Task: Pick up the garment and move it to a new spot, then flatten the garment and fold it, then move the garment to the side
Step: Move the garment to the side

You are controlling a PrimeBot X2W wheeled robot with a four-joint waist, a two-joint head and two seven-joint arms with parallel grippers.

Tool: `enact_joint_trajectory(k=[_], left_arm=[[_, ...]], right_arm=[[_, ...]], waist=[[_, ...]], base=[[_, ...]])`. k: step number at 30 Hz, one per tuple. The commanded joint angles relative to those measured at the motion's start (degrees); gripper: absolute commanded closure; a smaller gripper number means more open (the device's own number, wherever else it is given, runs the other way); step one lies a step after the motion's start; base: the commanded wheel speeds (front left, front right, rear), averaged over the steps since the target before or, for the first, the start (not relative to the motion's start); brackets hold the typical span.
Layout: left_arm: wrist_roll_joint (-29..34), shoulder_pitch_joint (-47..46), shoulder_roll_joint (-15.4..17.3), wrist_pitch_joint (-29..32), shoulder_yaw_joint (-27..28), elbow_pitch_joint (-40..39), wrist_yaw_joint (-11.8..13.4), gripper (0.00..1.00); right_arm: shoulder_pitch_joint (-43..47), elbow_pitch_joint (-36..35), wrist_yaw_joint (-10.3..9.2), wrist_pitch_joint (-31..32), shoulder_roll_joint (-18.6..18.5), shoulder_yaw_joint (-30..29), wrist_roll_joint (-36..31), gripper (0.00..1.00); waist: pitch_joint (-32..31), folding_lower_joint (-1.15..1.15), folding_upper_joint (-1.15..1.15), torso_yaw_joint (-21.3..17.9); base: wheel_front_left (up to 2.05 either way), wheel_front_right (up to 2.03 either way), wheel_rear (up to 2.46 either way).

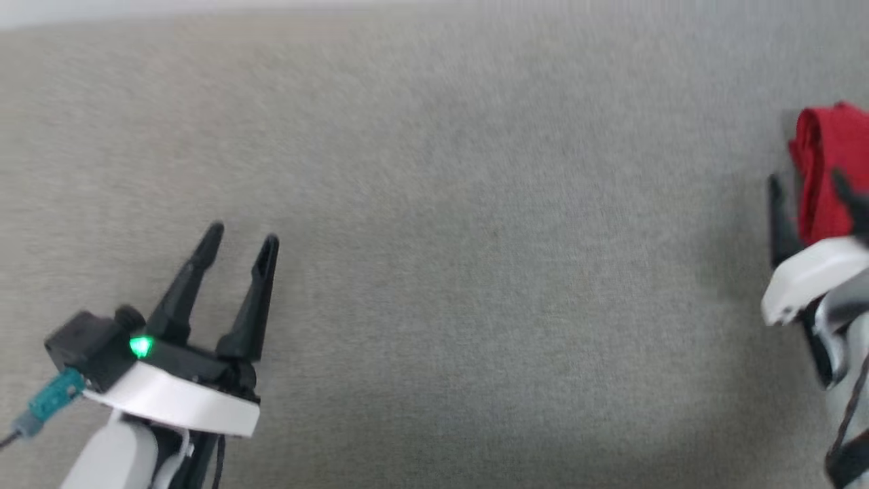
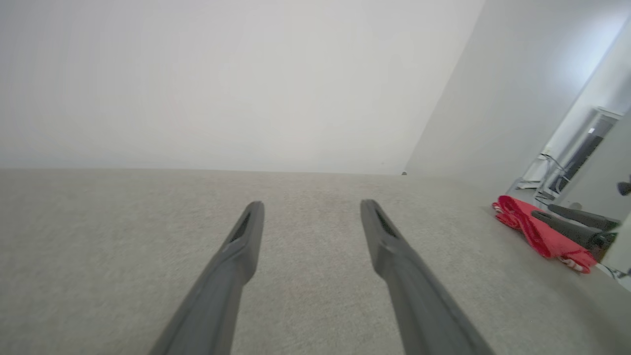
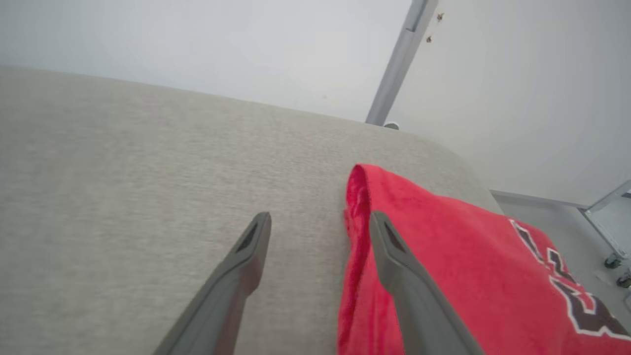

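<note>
Head view: left gripper [image 1: 243, 234] fingers spread apart, nothing between them, over the bare grey surface [image 1: 434, 204] | right wrist view: right gripper [image 3: 320, 217] fingers spread apart, astride the garment [image 3: 443, 236] fold, not clamped | garment lies at the surface's right edge

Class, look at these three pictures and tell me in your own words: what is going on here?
A two-armed robot is working over a grey cloth surface. The red garment lies folded near the surface's right edge. The right claw is open beside it and grips nothing, with one finger across the garment's edge. The left claw is also open, over bare surface well away from the garment.
</note>
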Motion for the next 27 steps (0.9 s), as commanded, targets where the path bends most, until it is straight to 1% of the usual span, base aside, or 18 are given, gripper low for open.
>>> enact_joint_trajectory(k=[1,7,13,16,22,27], left_arm=[[0.4,1.5,-0.6,-0.3,0.6,0.6,0.1,0.0],[2.1,7.7,-4.1,-0.3,4.0,4.2,0.1,0.0],[3.5,13.5,-6.4,-0.3,7.1,6.0,0.1,0.0],[4.0,16.1,-7.1,-0.3,8.2,6.5,0.1,0.0],[4.5,19.1,-8.4,-0.3,10.6,5.7,0.1,0.0],[4.9,20.5,-7.9,-0.3,11.4,4.3,0.1,0.0]], right_arm=[[1.3,0.6,-0.02,-1.0,0.0,0.8,0.6,0.0],[6.9,2.4,-0.02,-5.9,3.1,3.5,5.0,0.0],[12.8,1.1,-0.02,-8.3,6.5,4.6,9.0,0.0],[16.0,-0.4,-0.02,-8.9,7.3,4.9,11.0,0.0],[20.8,-5.4,-0.02,-9.2,8.1,4.5,13.3,0.0],[24.3,-9.8,-0.02,-9.2,8.3,4.8,14.0,0.0]], waist=[[-5.1,0.0,0.0,3.3],[-11.4,0.0,0.0,6.1],[-15.9,0.0,0.0,6.6],[-18.0,0.0,0.0,6.7],[-19.5,0.0,0.0,6.7],[-20.3,0.0,0.0,7.2]], base=[[0.0,0.0,0.0],[0.0,0.0,0.0],[0.0,0.0,0.0],[0.0,0.0,0.0],[0.0,0.0,0.0],[0.0,0.0,0.0]])
